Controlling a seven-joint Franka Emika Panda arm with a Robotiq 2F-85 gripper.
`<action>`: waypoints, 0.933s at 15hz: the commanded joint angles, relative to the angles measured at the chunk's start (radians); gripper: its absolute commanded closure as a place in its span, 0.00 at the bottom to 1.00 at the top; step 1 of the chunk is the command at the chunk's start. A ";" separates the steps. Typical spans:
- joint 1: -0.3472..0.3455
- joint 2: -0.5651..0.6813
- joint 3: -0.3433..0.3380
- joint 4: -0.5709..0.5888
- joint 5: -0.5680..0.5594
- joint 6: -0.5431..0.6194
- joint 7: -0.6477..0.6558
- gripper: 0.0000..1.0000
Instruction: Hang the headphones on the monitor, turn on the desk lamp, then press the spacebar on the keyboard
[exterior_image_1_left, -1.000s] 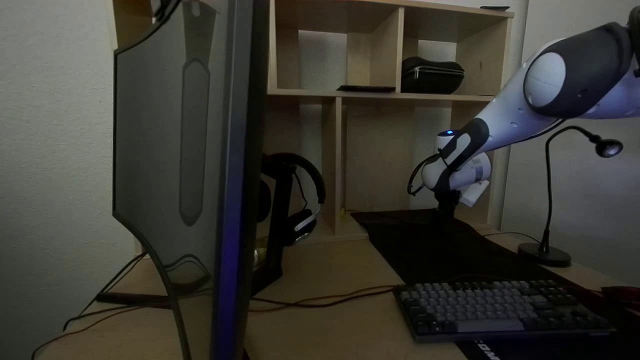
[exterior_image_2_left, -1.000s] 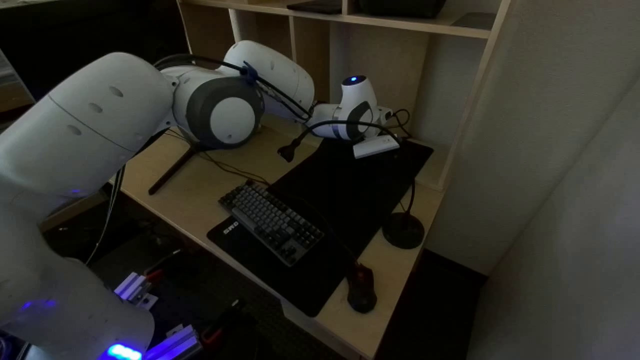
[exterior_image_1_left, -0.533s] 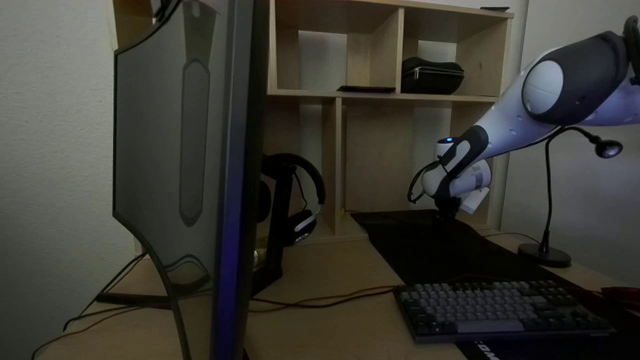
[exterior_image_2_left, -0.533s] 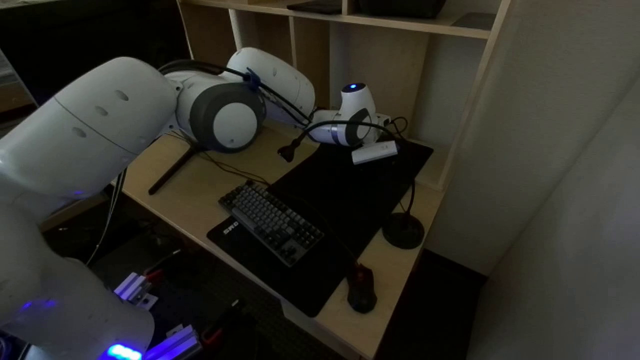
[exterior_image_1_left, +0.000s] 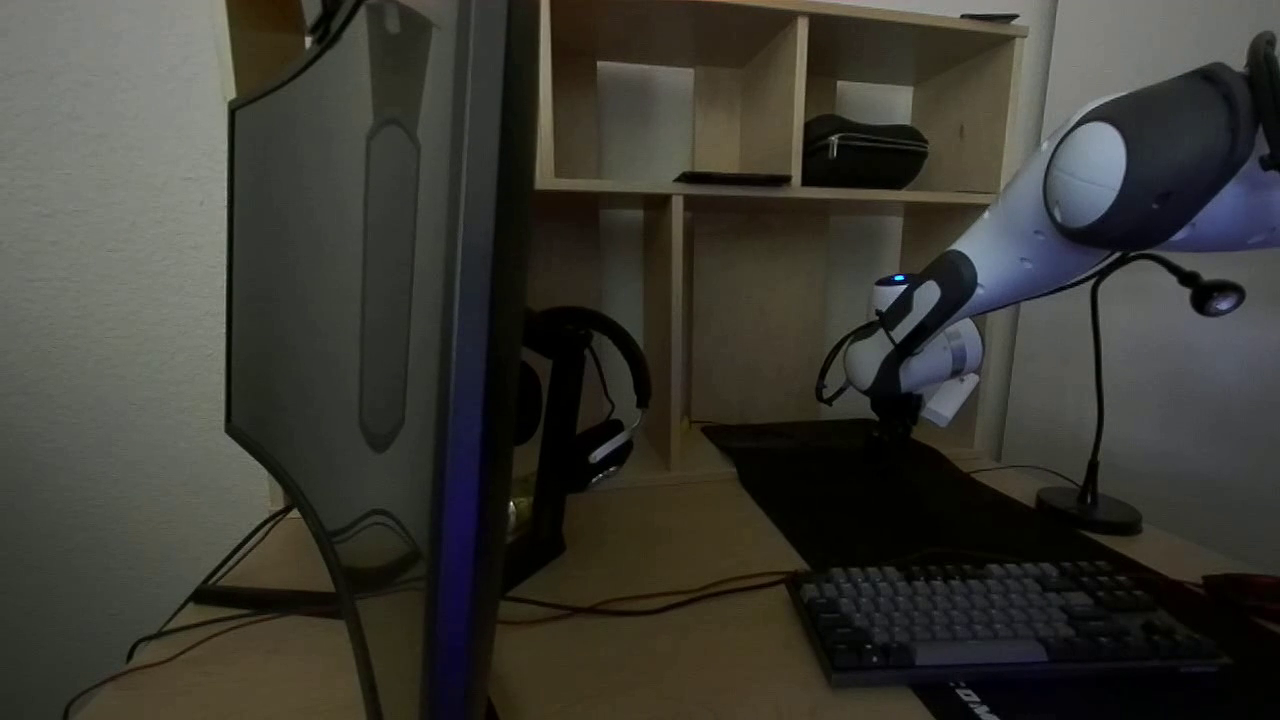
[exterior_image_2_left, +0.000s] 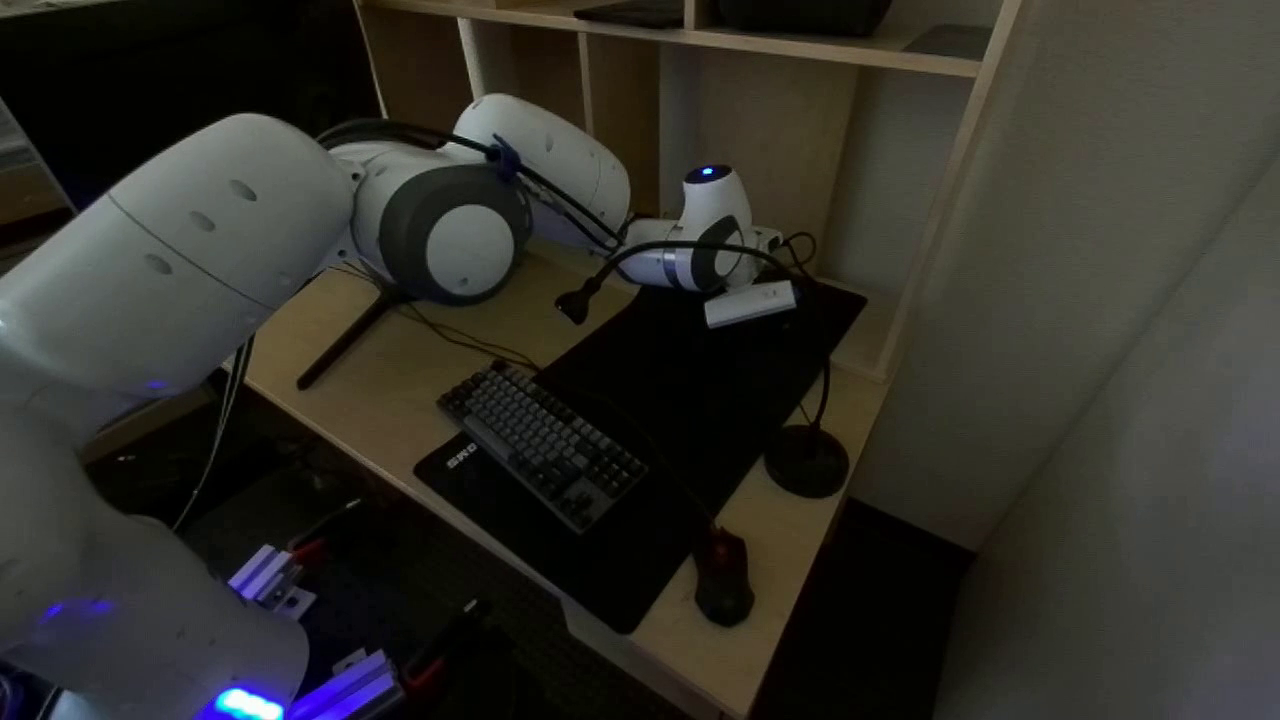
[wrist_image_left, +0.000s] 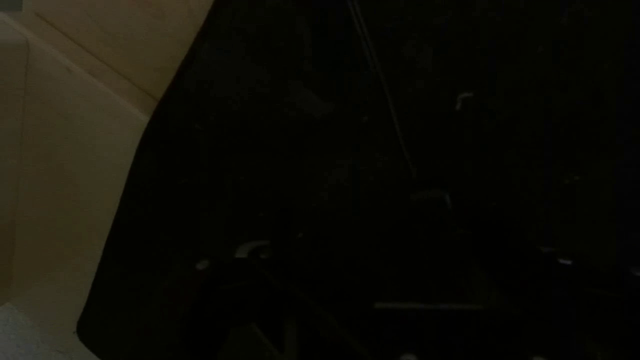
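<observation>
One set of headphones (exterior_image_1_left: 642, 375) hangs on a stand (exterior_image_1_left: 560, 440) right of the monitor (exterior_image_1_left: 390, 300) in an exterior view; probably light, with a stiff band (exterior_image_1_left: 612, 327): grip there. Gripper (exterior_image_1_left: 890, 428) at far end of the mat (exterior_image_1_left: 880, 510); fingers apart.

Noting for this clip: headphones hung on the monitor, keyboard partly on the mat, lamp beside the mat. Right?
No: an exterior view shows the headphones hanging on a stand, not the monitor. The keyboard is partly on the mat and the lamp beside the mat.
</observation>
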 joint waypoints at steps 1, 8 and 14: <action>-0.004 0.009 -0.010 0.027 -0.012 -0.034 0.001 0.40; -0.012 0.009 0.008 0.025 -0.004 -0.071 -0.023 0.89; -0.012 0.011 0.011 0.028 -0.004 -0.077 -0.029 0.95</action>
